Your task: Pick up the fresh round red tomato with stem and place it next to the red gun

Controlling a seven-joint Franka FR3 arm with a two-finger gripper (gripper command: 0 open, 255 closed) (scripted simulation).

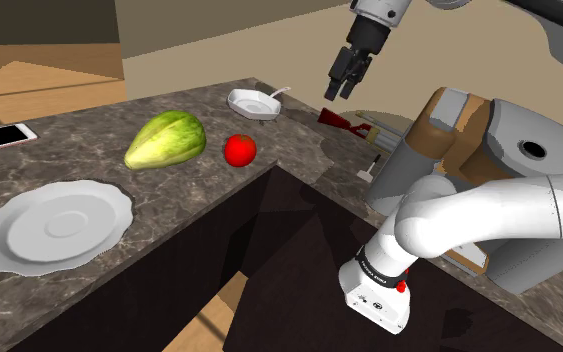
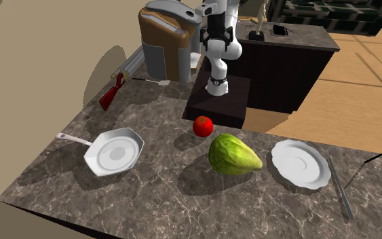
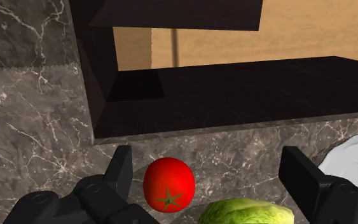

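Task not begun. Gripper (image 1: 345, 85) hangs wide open and empty, at 2 o'clock from the tomato (image 1: 240, 150) in the shoulder view. Tomato sits on the counter (image 1: 69, 145), well apart from the red gun (image 1: 337, 120). Grasp and placement outstanding.

Marble counter (image 2: 182, 200), tomato (image 2: 203, 125), green cabbage (image 2: 233, 154), plate (image 2: 299, 163), pan (image 2: 115, 153), red gun (image 2: 111, 93)

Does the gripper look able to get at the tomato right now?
Probably yes: the gripper is open above the counter, nothing covers the tomato, and the green vegetable lies beside it with a gap.
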